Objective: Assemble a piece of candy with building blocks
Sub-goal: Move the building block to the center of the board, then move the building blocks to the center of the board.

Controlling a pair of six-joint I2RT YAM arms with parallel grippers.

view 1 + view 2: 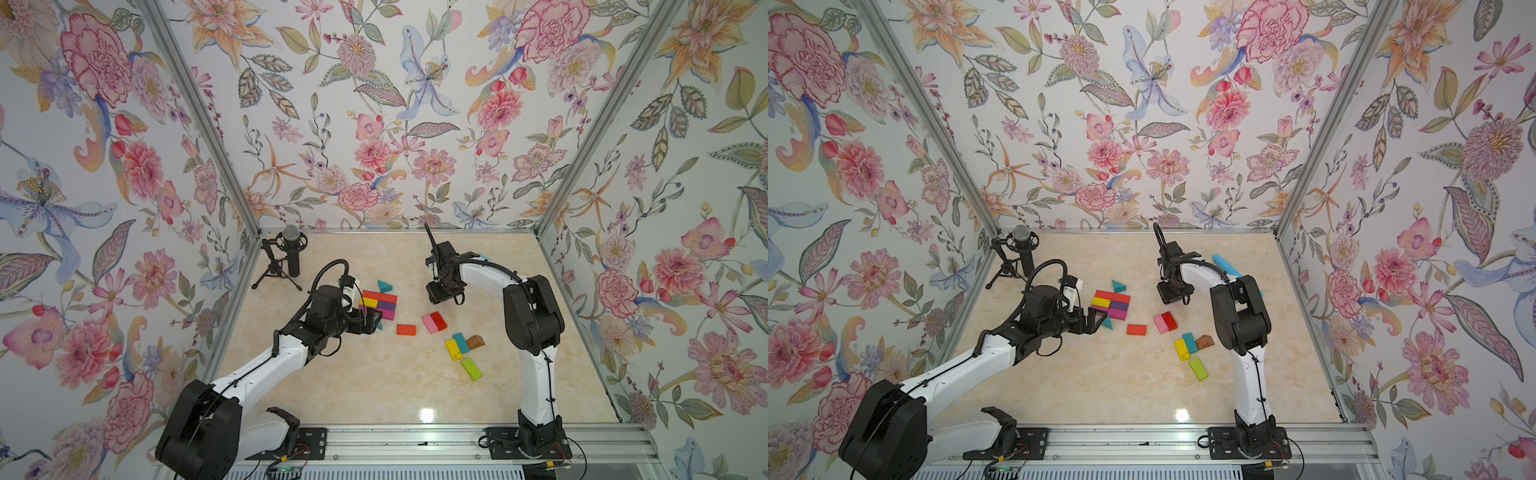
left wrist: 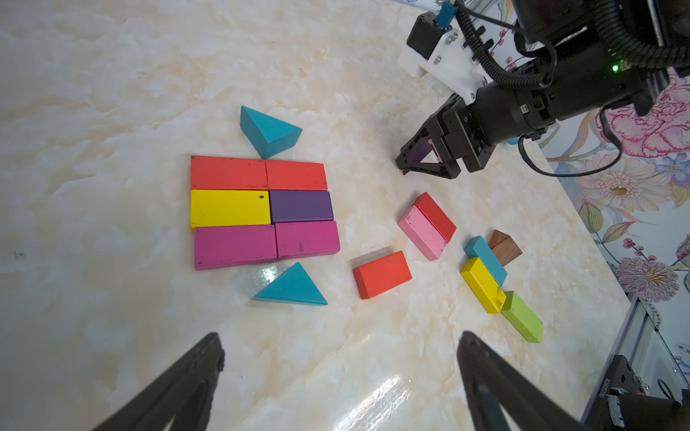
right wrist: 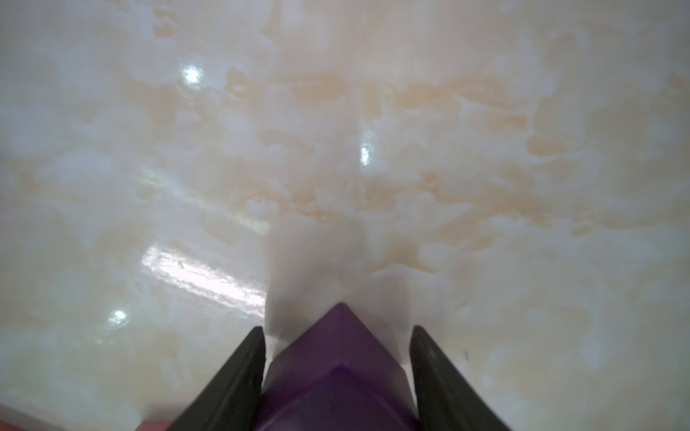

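6 bricks (image 2: 261, 211) lie joined in 1 rectangle, flanked by teal wedges (image 2: 270, 130).
Your right gripper (image 3: 336, 328) pinches a purple wedge (image 3: 336, 358) over bare table (image 3: 373, 149), apart from them; your left gripper (image 2: 339, 336) hangs spread wide.

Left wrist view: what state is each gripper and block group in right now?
left gripper, open and empty.
right gripper, shut on purple wedge.
brick rectangle, six bricks flat, edges together.
teal wedge by orange row, flat, tip at the row.
teal wedge by magenta row, flat, slightly apart.
orange brick, loose, flat, alone.
pink and red bricks, loose, touching.
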